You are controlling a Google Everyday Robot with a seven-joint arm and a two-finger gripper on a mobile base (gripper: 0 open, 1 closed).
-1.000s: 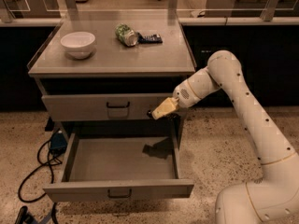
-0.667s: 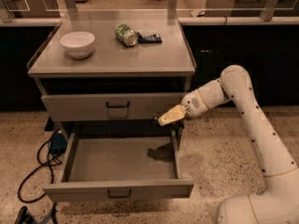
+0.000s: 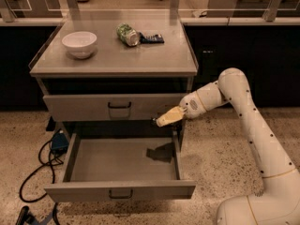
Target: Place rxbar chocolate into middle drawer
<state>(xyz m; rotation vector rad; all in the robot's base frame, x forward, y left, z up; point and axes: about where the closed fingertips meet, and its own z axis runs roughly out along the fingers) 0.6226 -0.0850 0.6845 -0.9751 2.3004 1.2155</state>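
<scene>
Gripper [image 3: 164,120] has dropped since a second ago, from level with the upper drawer's front to just under its lower right corner. Left: cable [image 3: 35,172] on the floor. White bowl [image 3: 79,43] near the surface's [image 3: 112,62] left edge. Green can [image 3: 127,34] on its side near the middle of the surface, dark bluish bar [image 3: 151,38] touching it. Upper drawer [image 3: 112,107] shut. Middle drawer [image 3: 119,190] pulled out, gripper over its back right corner, shadow [image 3: 159,153] beneath. Jaws: cannot tell. Rxbar chocolate: only a dark sliver at the gripper tip; unconfirmed.

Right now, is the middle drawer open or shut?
Open: the middle drawer is pulled out, floor exposed. The gripper hangs above its rear corner nearest the arm.
</scene>
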